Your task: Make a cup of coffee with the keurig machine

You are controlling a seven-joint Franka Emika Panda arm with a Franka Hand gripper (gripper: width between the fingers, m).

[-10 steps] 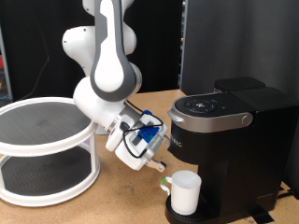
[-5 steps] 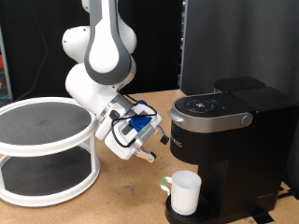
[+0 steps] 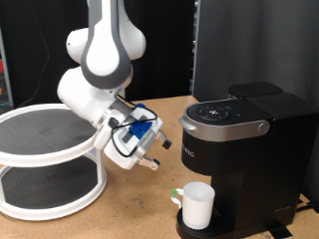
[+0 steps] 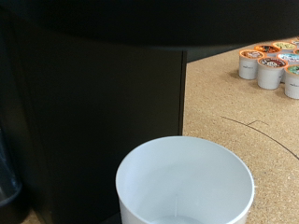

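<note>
I've pulled the gripper (image 3: 158,159) back to about ten o'clock of the cup (image 3: 197,204), which now sits on the keurig's (image 3: 242,149) drip tray, so placement looks done. Nothing is in the fingers; their spread I can't tell.

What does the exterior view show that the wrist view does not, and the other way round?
Only the exterior view shows the gripper, hanging empty above the table beside the round two-level white rack, which stands at that view's left. It also shows the coffee machine's closed lid.

Only the wrist view shows a group of coffee pods standing on the table.

Both show the white cup standing at the base of the black coffee machine. The wrist view shows it is empty.
</note>
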